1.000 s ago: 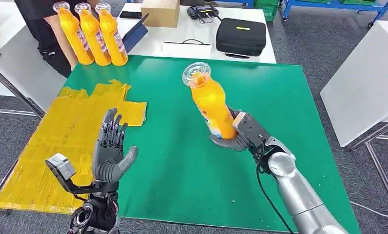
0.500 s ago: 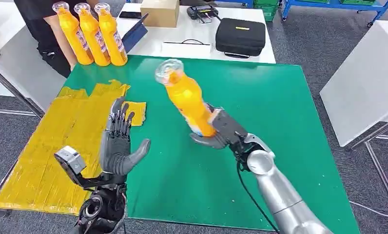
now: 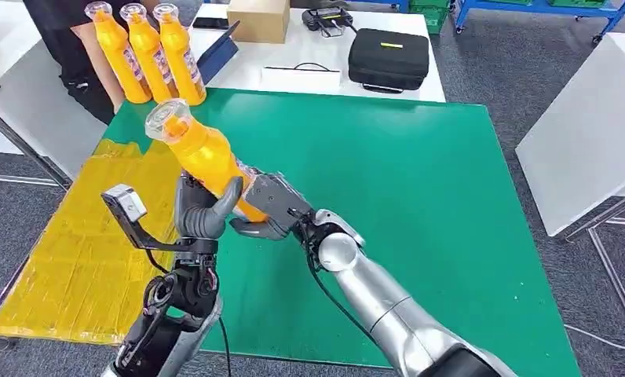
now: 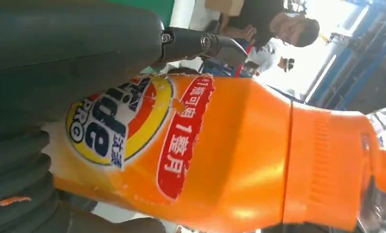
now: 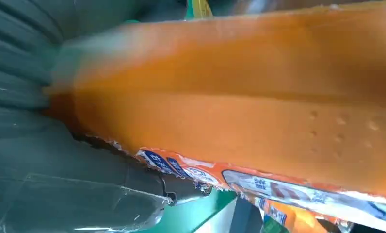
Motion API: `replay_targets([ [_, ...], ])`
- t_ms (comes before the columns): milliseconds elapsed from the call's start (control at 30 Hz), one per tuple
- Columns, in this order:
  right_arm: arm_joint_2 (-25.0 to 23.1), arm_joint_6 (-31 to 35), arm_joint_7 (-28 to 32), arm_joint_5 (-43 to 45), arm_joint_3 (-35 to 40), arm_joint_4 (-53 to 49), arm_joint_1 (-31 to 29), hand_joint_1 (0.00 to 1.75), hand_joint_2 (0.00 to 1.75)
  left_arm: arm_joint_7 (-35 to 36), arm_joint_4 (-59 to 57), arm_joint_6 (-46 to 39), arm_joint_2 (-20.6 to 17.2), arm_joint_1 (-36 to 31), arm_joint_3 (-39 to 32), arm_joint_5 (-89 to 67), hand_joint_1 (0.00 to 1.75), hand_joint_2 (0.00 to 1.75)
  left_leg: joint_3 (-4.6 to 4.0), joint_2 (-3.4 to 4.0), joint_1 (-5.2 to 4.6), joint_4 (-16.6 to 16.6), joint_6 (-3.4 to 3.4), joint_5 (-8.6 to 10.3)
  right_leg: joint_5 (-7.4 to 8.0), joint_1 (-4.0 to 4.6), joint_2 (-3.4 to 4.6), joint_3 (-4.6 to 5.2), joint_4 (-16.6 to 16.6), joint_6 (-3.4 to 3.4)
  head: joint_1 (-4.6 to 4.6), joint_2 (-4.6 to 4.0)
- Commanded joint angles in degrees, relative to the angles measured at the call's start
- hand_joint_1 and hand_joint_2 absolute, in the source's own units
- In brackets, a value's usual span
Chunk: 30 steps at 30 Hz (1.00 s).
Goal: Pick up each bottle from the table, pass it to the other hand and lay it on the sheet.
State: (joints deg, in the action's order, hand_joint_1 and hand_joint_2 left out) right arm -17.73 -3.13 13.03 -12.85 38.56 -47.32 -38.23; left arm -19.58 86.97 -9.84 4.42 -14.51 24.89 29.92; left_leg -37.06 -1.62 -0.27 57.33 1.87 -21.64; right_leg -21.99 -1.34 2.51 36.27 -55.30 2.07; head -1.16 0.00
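Observation:
An orange detergent bottle [image 3: 203, 153] with a clear cap hangs tilted above the left part of the green table [image 3: 419, 196], cap up and away from me. My right hand [image 3: 270, 208] grips its lower end. My left hand [image 3: 203, 212] meets it from the other side, thumb laid across the body. In the left wrist view the labelled bottle [image 4: 230, 155] lies against the palm, between the thumb and the open fingers [image 4: 21, 194]. The right wrist view shows the bottle [image 5: 254, 97] pressed into that hand. The yellow sheet [image 3: 82, 251] lies to the left, below both hands.
Three more orange bottles [image 3: 148, 55] stand at the table's far left corner, in front of a person in black [image 3: 66, 39]. Behind the green table a white table carries a black case [image 3: 388, 59] and a cardboard box [image 3: 258, 17]. Another white table [image 3: 592, 133] stands to the right.
My right arm has swung the bottle leftward from the table's middle to my left hand. The left hand, held open before, now has the bottle against its palm with the thumb across it.

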Motion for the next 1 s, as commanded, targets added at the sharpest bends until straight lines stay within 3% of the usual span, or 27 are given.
replay_targets([
  [33, -1.42, -0.43, 0.05, -0.87, 4.67, 4.83, -2.36, 1.75, 1.75, -0.45, -5.00, -0.65, -0.45, -3.56, 1.33, 0.57, 0.00, 1.75, 0.24, 0.02, 0.03, 0.04, -0.16, -0.13, -0.14, 0.09, -0.28, -0.26, -0.05, -0.16, 0.02, 0.00],
  [800, -2.27, 1.20, -2.11, -10.22, 14.77, 4.08, 1.43, 1.75, 1.75, -0.29, -5.98, -1.37, -0.04, -4.33, 2.30, 1.31, 0.00, 1.75, 0.13, 0.02, 0.05, -0.03, -0.11, -0.07, -0.08, 0.08, -0.22, -0.13, 0.03, -0.11, 0.00, 0.00],
  [833, -2.27, 1.36, -2.17, -10.26, 15.10, 4.21, 1.68, 1.75, 1.75, -0.23, -5.85, -1.34, 0.06, -4.39, 2.43, 1.41, 0.05, 1.75, 0.44, 0.09, 0.07, 0.04, -0.24, -0.26, -0.27, 0.17, -0.41, -0.43, -0.06, -0.25, 0.00, 0.00],
  [867, -2.27, 1.34, -2.17, -10.26, 15.23, 4.24, 1.85, 1.75, 1.75, -0.23, -5.79, -1.34, 0.15, -4.47, 2.49, 1.39, 0.23, 1.75, 0.20, 0.01, 0.07, -0.01, -0.15, -0.11, -0.13, 0.12, -0.29, -0.21, 0.02, -0.15, 0.02, 0.00],
  [967, -2.27, 1.34, -2.17, -10.26, 15.23, 4.24, 1.85, 1.75, 1.75, -0.23, -5.79, -1.34, 0.15, -4.47, 2.49, 1.39, 0.23, 1.75, 0.16, -0.01, 0.08, 0.00, -0.14, -0.10, -0.12, 0.13, -0.30, -0.17, 0.02, -0.14, 0.02, 0.00],
  [1000, -2.27, 1.34, -2.17, -10.26, 15.30, 4.20, 1.74, 1.75, 1.75, -0.19, -5.74, -1.39, 0.27, -4.57, 2.60, 1.31, 1.75, 1.75, 0.29, 0.00, 0.09, 0.03, -0.19, -0.18, -0.20, 0.16, -0.40, -0.30, -0.03, -0.19, 0.00, 0.00],
])
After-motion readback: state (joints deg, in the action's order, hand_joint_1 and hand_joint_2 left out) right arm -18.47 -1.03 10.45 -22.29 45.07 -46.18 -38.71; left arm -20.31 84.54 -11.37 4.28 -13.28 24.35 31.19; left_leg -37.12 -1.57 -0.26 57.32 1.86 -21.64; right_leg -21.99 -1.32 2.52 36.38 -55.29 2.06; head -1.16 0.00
